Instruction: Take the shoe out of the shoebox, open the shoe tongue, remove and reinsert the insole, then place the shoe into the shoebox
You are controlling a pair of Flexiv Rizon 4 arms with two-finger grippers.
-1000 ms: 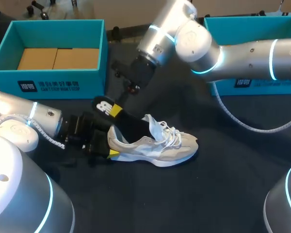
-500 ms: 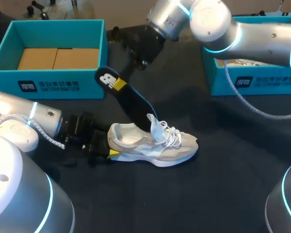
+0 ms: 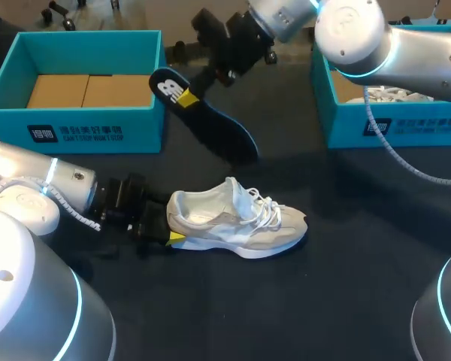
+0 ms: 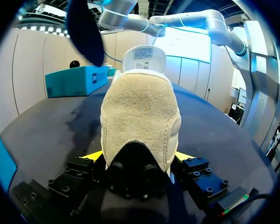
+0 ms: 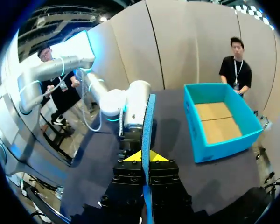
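Seen from above, our left gripper (image 3: 169, 235) pinches the shoe (image 3: 237, 222) at the heel, steadying it upright on the table (image 3: 346, 286). Our right gripper (image 3: 186, 96) holds the insole (image 3: 210, 124) aloft by its heel end, clear of the shoe. At the left wrist, both tips (image 4: 91, 156) clamp the heel's sides. At the right wrist, the jaws pinch the insole edge-on, ready, we judge, for reinsertion.
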